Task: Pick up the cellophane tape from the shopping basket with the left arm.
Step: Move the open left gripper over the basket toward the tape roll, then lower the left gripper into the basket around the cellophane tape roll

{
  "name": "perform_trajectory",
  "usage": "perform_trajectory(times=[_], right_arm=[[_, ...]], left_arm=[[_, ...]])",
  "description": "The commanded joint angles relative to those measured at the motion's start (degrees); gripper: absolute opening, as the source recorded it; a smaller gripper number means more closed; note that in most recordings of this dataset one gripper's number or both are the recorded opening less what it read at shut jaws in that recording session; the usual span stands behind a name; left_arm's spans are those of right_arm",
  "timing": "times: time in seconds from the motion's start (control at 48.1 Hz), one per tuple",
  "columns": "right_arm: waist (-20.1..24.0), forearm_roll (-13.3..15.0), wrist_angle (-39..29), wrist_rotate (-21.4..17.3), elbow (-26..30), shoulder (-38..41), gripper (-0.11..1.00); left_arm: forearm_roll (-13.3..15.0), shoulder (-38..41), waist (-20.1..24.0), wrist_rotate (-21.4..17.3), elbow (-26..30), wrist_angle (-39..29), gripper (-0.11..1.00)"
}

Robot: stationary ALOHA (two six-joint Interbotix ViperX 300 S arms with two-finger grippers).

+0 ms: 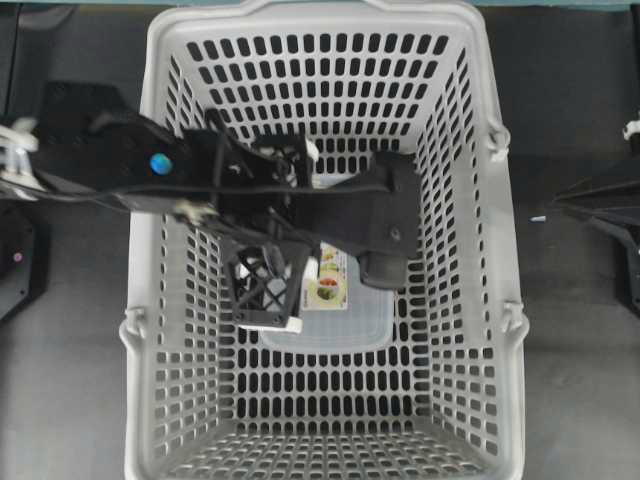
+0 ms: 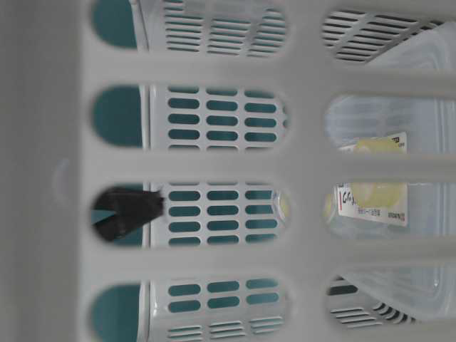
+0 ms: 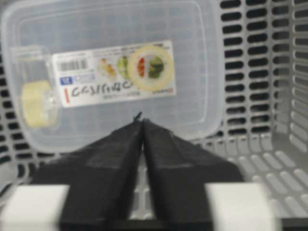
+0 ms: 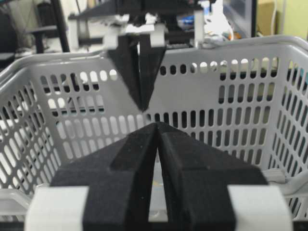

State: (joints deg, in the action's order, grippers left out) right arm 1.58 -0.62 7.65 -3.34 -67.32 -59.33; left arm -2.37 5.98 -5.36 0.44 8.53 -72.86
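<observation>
The cellophane tape [image 1: 345, 322] is a pale yellow roll on a clear flat pack lying on the floor of the grey shopping basket [image 1: 300, 60]. In the left wrist view the pack [image 3: 120, 29] shows its white label and, on it, the pale yellow roll [image 3: 36, 103]. The left arm, with its blue dot [image 1: 160, 163], reaches into the basket. My left gripper [image 1: 270, 295] is shut and empty, its tips [image 3: 142, 121] over the pack's near edge; contact cannot be told. It also hangs shut in the right wrist view [image 4: 142, 108]. My right gripper [image 4: 157, 125] is shut and empty, outside the basket's right wall [image 1: 562, 201].
The slotted basket walls [image 3: 269, 96] rise close around the pack on all sides. The table-level view looks through the near wall [image 2: 43, 178] at the pack [image 2: 377, 185]. The basket rim [image 4: 231, 45] faces the right gripper. Dark table surface [image 1: 580, 350] lies outside the basket.
</observation>
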Motion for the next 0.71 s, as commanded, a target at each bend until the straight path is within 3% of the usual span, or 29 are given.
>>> perform_trajectory(times=[0.0,0.166,0.27,0.686], right_arm=[[0.09,-0.18,0.26,-0.09,1.14,0.44,0.01],[0.35,-0.18,0.26,0.00,1.14,0.44,0.01],[0.44,-0.09,0.26,0.00,1.05,0.35,0.01],[0.35,-0.18,0.35,0.09,0.79,0.35,0.01]], left_arm=[[-0.18,0.44,0.09,-0.18,1.32,0.35,0.19],[-0.18,3.08,0.70,0.35,0.88,1.58,0.69],[-0.18,4.57,0.53,0.18,0.18,3.43,0.89],[-0.26,8.35,-0.26,0.62,-3.25,8.61,0.91]])
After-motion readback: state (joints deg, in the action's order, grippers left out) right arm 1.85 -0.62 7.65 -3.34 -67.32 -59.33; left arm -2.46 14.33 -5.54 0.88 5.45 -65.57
